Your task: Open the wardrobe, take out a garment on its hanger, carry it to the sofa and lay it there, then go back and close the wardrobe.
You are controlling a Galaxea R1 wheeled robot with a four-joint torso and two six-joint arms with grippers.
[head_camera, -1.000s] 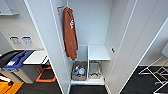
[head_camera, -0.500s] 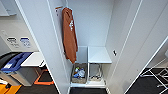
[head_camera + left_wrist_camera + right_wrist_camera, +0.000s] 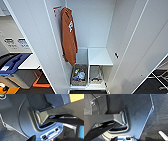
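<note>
The wardrobe point(image 3: 95, 30) stands open before you, both doors swung wide; inside, a long rust-orange garment point(image 3: 68, 36) hangs at its upper left, above a shelf point(image 3: 99, 57) and two baskets point(image 3: 79, 75); no white garment is visible inside. You appear to be at the closing step; each arm's fingers are open.

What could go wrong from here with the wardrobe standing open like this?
1. Both doors of the wardrobe are swung wide; the left door and right door flank the robot closely, so a turn or an arm swing might clip one.
2. The orange garment hangs against the left inner wall; a door closing might pinch it.
3. The baskets sit low at the wardrobe's front edge, where the base could bump them.
</note>
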